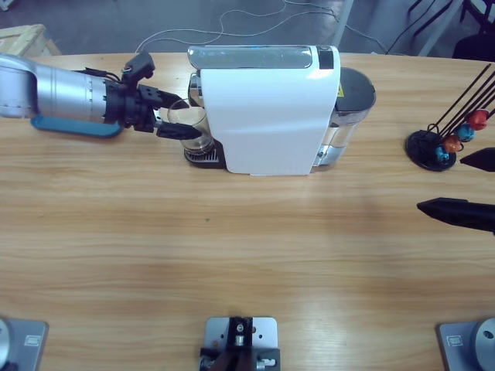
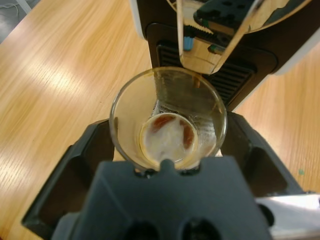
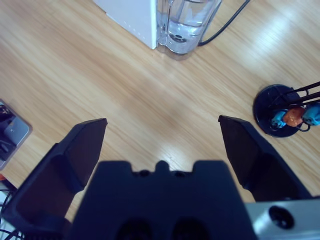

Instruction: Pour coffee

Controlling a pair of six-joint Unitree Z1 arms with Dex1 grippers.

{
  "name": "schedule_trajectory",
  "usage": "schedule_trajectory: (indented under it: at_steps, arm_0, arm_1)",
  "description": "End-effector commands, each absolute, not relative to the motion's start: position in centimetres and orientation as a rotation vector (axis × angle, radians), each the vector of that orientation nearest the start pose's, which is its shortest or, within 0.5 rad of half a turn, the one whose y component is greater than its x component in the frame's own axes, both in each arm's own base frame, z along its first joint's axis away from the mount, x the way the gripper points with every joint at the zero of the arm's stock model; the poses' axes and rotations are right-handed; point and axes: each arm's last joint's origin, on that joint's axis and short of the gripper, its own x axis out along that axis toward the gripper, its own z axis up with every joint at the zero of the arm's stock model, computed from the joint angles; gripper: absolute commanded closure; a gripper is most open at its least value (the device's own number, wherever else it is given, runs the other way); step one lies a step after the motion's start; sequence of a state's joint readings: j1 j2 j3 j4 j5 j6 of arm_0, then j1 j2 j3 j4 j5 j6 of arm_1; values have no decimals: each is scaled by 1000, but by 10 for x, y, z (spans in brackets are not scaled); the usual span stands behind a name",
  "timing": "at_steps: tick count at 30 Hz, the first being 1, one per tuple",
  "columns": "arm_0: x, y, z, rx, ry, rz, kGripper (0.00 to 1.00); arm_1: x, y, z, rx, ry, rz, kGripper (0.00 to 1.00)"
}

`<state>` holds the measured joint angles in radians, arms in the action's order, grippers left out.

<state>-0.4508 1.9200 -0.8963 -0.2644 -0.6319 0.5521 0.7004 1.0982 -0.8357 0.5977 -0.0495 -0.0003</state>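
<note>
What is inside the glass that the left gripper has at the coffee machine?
The left wrist view shows the glass nearly empty: only a thin brown trace of coffee rings its pale bottom. The left gripper has its jaws on either side of the glass, and its body hides the near base.

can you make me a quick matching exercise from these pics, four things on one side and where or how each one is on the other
Things:
1. clear glass
2. left tool
3. right tool
4. capsule stand

Places or states:
A. open over bare wood, holding nothing
B. at the far right end of the table, with blue, orange and red capsules
C. under the spout of the white coffee machine, a little brown liquid at its bottom
D. jaws on either side of the glass at the machine's front

Pairs: 1-C, 2-D, 3-A, 4-B
</note>
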Motion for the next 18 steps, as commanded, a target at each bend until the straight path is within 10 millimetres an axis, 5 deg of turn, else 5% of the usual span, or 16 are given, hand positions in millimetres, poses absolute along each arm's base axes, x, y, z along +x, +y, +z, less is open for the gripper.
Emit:
schedule_trajectory:
  at_steps: [1,2,5,11,18]
  arm_0:
    - [313,-187,178,409,543,-1222,484]
    - [313,-188,178,411,542,-1224,672]
    - [312,-187,178,412,539,-1228,1000]
    - [308,-174,185,391,543,-1194,1000]
    - [285,-139,234,368,476,-1020,1000]
  arm_1:
    - [117,94,315,-340,872,613,0]
    - [117,94,314,-341,873,613,0]
    - [116,93,315,-340,872,613,0]
    - [114,92,315,-339,863,615,0]
    - [112,90,316,-334,852,616,0]
